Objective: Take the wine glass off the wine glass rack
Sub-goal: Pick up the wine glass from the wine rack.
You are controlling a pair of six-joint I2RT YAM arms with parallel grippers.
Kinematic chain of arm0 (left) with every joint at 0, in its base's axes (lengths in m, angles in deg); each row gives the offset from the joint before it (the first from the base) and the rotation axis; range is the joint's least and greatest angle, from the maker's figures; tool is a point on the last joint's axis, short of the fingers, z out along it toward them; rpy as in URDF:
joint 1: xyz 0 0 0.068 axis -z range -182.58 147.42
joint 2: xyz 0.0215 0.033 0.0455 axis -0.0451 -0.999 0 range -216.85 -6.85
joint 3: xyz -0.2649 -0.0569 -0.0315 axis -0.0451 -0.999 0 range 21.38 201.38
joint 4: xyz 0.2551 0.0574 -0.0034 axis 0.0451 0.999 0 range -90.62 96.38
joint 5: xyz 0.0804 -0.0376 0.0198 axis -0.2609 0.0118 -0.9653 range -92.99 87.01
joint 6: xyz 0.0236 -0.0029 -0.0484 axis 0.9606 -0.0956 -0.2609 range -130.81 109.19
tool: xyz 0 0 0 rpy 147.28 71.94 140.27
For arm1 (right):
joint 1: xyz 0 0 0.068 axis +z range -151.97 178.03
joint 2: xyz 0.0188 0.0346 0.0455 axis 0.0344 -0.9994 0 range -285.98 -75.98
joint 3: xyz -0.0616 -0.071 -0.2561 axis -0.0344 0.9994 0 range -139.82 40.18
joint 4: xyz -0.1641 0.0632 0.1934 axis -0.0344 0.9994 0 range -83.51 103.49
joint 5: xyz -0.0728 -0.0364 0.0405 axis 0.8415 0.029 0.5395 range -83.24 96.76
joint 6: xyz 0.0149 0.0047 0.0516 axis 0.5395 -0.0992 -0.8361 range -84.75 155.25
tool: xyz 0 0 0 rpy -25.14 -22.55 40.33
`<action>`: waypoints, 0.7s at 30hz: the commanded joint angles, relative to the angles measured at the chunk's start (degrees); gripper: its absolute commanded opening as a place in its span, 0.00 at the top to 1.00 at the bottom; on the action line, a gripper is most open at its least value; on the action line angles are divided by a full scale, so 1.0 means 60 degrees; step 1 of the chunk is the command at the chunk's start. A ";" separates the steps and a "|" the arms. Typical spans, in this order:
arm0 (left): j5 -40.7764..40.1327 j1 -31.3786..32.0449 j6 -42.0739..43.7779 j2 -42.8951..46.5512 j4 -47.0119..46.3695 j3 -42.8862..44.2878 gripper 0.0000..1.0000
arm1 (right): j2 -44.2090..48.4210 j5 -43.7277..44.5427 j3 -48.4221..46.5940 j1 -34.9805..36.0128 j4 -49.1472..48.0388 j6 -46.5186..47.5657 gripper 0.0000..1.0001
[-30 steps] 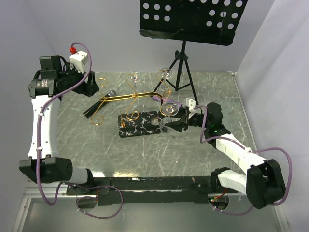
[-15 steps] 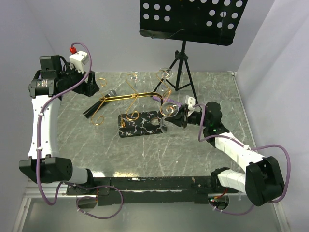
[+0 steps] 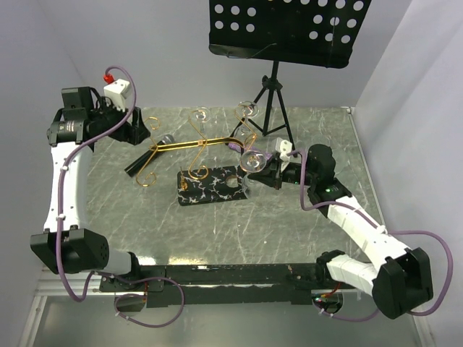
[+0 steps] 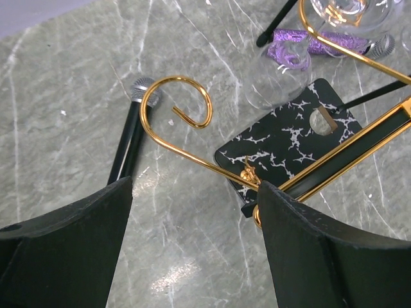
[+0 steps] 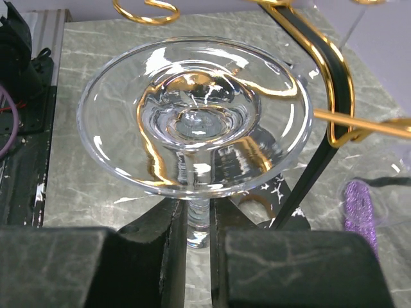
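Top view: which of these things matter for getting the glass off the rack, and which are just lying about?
In the job: wine glass; rack; right jaws, shut on the glass's stem.
Lying about: music stand; microphone; purple glittery microphone; other glasses on the rack; left jaws, open.

We see white shells and black joints on the left arm [image 3: 61,191] and right arm [image 3: 359,225], looping purple cables [image 3: 416,233], and broad matte-black fingers [image 4: 64,247].
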 commanded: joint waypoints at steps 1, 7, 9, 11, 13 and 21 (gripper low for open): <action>0.0475 -0.0122 -0.0018 0.0338 -0.0639 -0.0297 0.17 | 0.0377 0.0132 -0.0810 0.0170 0.0239 0.0509 1.00; 0.0562 -0.0108 -0.0076 0.0513 -0.0815 -0.0444 0.17 | 0.0143 0.0147 -0.1074 0.0375 0.0458 0.0698 1.00; 0.0548 -0.0108 -0.0091 0.0528 -0.0815 -0.0444 0.17 | 0.0040 0.0118 -0.1147 0.0448 0.0561 0.0801 1.00; 0.0518 -0.0122 -0.0076 0.0572 -0.0815 -0.0488 0.17 | -0.0062 0.0059 -0.1162 0.0478 0.0590 0.0845 1.00; 0.0460 -0.0108 -0.0091 0.0616 -0.0830 -0.0561 0.17 | -0.0107 0.0059 -0.1148 0.0507 0.0532 0.0787 1.00; 0.0504 -0.0122 -0.0223 0.0675 -0.0888 -0.0576 0.17 | -0.0443 0.0191 -0.1089 0.0595 -0.0083 0.0406 1.00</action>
